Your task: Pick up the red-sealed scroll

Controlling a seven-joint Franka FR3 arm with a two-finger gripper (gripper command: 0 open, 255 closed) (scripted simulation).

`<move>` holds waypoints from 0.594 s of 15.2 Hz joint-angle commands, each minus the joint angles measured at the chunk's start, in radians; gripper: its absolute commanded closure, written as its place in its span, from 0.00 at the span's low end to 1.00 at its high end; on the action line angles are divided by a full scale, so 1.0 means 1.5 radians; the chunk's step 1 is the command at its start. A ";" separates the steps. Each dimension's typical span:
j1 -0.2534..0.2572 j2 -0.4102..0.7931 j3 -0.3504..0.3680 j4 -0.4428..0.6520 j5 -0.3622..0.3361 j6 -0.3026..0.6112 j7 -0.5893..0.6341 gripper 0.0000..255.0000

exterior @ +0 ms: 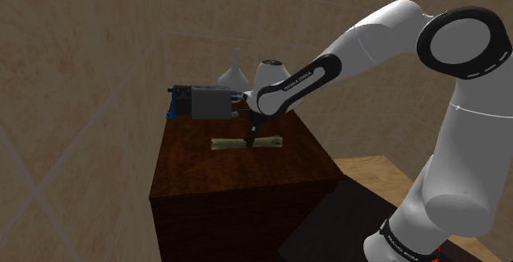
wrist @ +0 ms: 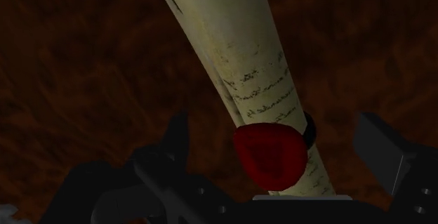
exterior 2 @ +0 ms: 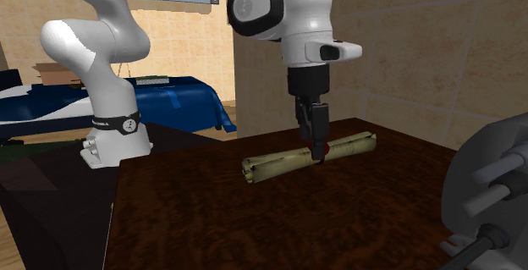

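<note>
A rolled, pale parchment scroll [exterior: 267,142] [exterior 2: 279,162] [wrist: 242,54] lies flat in the middle of a dark wooden cabinet top [exterior: 238,174] [exterior 2: 254,217]. A red wax seal [wrist: 270,154] [exterior 2: 321,149] sits on its middle. My black gripper [exterior: 251,135] [exterior 2: 315,146] [wrist: 275,128] points down right at the seal. It is open, with one finger on each side of the scroll. In the wrist view a gap shows between each finger and the parchment. The scroll rests on the wood.
A grey boxy device with a blue part [exterior: 201,102] [exterior 2: 491,192] and a white vase [exterior: 236,70] stand at the cabinet's far edge, just behind the scroll. A lower wooden surface [exterior: 374,174] adjoins the cabinet by my stand. A blue bed [exterior 2: 169,99] lies beyond.
</note>
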State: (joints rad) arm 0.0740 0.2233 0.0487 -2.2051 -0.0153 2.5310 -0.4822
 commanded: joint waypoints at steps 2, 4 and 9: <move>0.000 0.018 -0.001 -0.002 -0.002 0.021 0.001 0.00; 0.000 0.018 -0.001 -0.002 -0.002 0.021 0.001 1.00; 0.000 0.018 -0.001 -0.002 -0.002 0.021 0.001 1.00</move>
State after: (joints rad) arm 0.0749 0.2496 0.0480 -2.2082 -0.0180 2.5619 -0.4809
